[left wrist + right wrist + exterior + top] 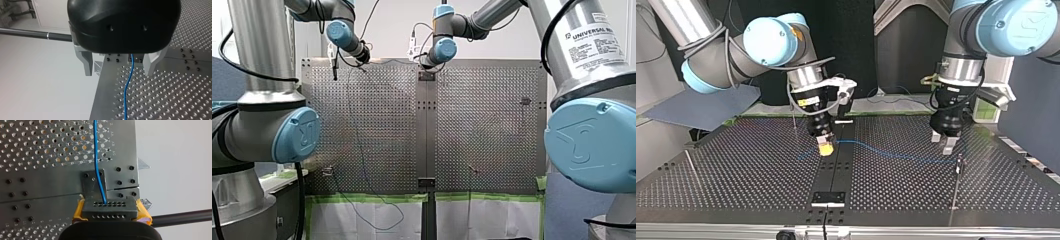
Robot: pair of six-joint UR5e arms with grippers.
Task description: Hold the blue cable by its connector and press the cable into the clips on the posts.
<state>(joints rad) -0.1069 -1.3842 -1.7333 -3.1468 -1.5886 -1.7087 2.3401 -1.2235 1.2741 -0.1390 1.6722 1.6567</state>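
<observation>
The thin blue cable (pixel 886 152) runs across the perforated table from my right gripper (pixel 825 148) toward a slim post (pixel 959 165) at the top view's right. My right gripper (pixel 111 213) has its yellow pads (pixel 78 210) shut on the cable's dark grey connector (pixel 110 209); the cable (pixel 96 150) leads away ahead of it. My left gripper (pixel 946 141) hovers low over the cable near that post. In the left wrist view its metal fingers (pixel 87 62) stand open, and the cable (pixel 128 82) passes on the table between and below them.
Other thin posts stand at the top view's left (pixel 692 167) and behind my right gripper (pixel 794 122). A dark centre strip (pixel 836 170) with a small bracket (pixel 828 198) divides the table. In the front view the cable (pixel 377 220) loops over the green-taped near edge (pixel 372 198).
</observation>
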